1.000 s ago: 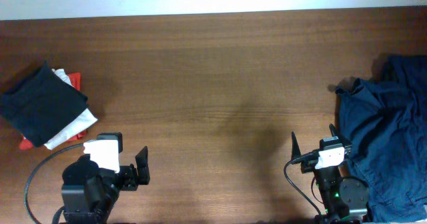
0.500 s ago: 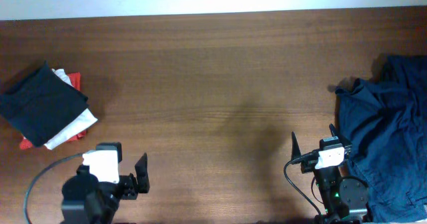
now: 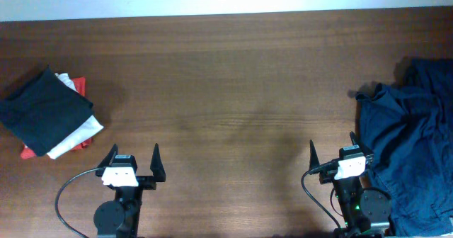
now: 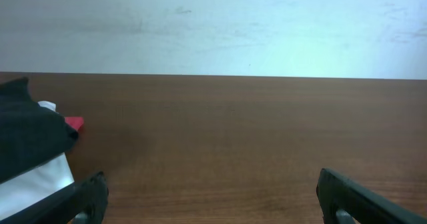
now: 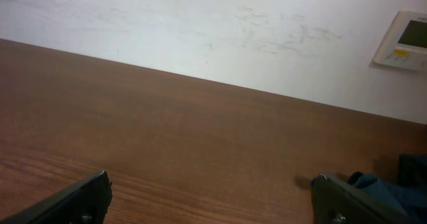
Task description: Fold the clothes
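At the far left of the surface (image 3: 233,75) lies a stack (image 3: 46,114) of folded clothes: a dark garment (image 3: 39,110) on top, a white garment (image 3: 78,139) sticking out beneath it on the near side, and a red garment (image 3: 79,86) showing at the far corner and again at the near left edge. The left wrist view catches the same stack at its left border, dark over white with a bit of red beyond.

The left hand (image 3: 134,156) sits at the near left, right of the stack and apart from it. Its two fingers stand wide apart, pointing toward the far side, and there is nothing between them but bare wood.

The middle of the surface is plain brown wood running back to a pale wall (image 4: 213,24).

The right hand (image 3: 332,153) sits at the near right, fingers likewise spread wide and holding nothing. Just beside it on the right, the blue clothes (image 3: 407,139) lie crumpled in a loose unfolded heap reaching from the near edge toward the far right and off the right border. The right wrist view shows a corner of that heap at lower right, and a small white panel (image 5: 405,39) on the wall above it
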